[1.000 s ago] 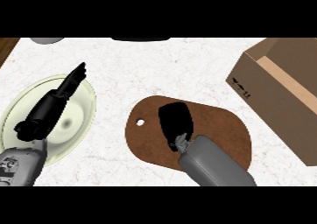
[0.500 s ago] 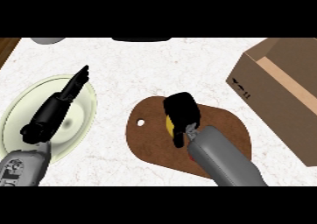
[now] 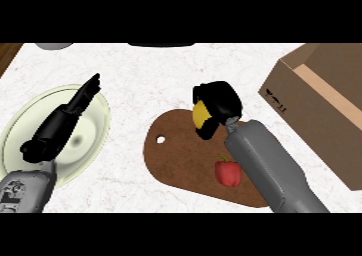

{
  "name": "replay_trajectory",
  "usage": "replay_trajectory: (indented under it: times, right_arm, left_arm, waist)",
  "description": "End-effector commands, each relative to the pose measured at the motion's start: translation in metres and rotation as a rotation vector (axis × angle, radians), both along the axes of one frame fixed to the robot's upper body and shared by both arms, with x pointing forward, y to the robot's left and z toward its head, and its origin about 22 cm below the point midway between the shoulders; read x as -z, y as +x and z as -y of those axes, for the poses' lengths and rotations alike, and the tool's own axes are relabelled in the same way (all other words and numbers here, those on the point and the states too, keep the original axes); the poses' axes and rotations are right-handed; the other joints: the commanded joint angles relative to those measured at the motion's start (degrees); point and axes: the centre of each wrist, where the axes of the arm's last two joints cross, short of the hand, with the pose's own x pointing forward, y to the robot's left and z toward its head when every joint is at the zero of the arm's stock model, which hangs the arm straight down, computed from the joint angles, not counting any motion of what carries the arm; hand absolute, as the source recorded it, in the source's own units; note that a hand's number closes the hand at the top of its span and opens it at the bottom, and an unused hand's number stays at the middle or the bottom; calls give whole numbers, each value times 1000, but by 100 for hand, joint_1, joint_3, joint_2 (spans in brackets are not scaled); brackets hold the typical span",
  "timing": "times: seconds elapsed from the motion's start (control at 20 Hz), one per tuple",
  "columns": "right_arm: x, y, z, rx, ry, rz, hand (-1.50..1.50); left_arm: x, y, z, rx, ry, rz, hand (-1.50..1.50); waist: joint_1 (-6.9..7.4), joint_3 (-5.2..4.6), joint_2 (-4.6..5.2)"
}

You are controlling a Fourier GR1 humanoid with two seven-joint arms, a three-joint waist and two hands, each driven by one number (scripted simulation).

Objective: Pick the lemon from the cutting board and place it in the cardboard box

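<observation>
On the board (image 3: 184, 160) nearest the robot, a red pepper (image 3: 227, 172) lies uncovered beside the right forearm. The right hand (image 3: 217, 102), fingers curled round the lemon (image 3: 202, 115), has risen above the board's far edge since a second ago, so the carry to the box (image 3: 324, 105) comes next. The left hand (image 3: 62, 122) rests straight-fingered over the plate (image 3: 95, 107).

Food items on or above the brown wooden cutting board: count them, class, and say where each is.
2. The yellow lemon is held in the robot's right hand over the brown wooden cutting board's far edge. The small red pepper lies on the board beside the right forearm, which may hide more.
</observation>
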Motion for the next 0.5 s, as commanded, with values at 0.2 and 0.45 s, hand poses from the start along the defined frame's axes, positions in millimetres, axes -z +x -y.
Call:
replay_trajectory:
  times: [0.2, 0.45]
  right_arm:
    - [-68, -21, -15, -26, 13, 273, 150]
    - [-118, -14, 21, 212, 133, 389, 150]
  left_arm:
    - [-1, 3, 6, -26, -1, -3, 0]
    - [1, -12, -12, -35, -2, -20, 0]
  waist:
    - [-117, -2, -44]
    - [-110, 0, -64]
